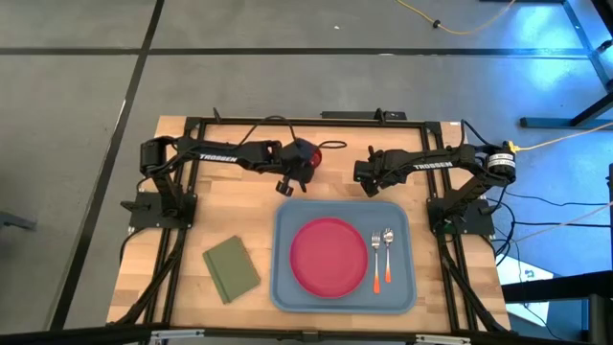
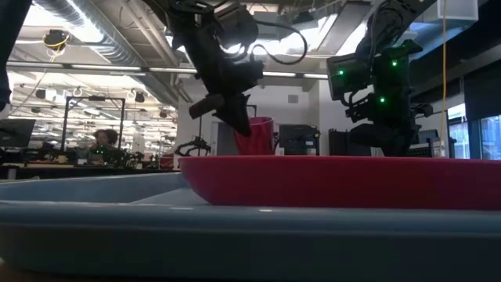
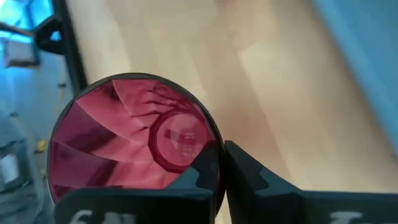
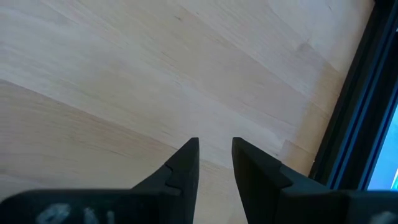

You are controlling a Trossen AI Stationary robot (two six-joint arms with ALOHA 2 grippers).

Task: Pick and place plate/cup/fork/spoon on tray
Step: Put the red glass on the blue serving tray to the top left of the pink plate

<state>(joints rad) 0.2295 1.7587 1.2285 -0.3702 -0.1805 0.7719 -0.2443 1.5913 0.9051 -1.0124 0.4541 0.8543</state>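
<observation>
The left gripper (image 1: 299,171) hangs above the bench (image 1: 182,268), just beyond the far rim of the light-blue tray (image 1: 287,287), its fingers (image 3: 249,180) pinching the rim of the dark-red cup (image 3: 134,140). The cup still stands on the wood, its mouth facing the wrist camera. On the tray the magenta plate (image 1: 329,256) lies flat near the middle; beside it on the right the fork (image 1: 376,259) and spoon (image 1: 388,253) lie side by side, heads toward the far edge, orange handles toward the near edge. The right gripper (image 1: 364,174) waits over bare wood, its fingers (image 4: 183,165) slightly parted.
</observation>
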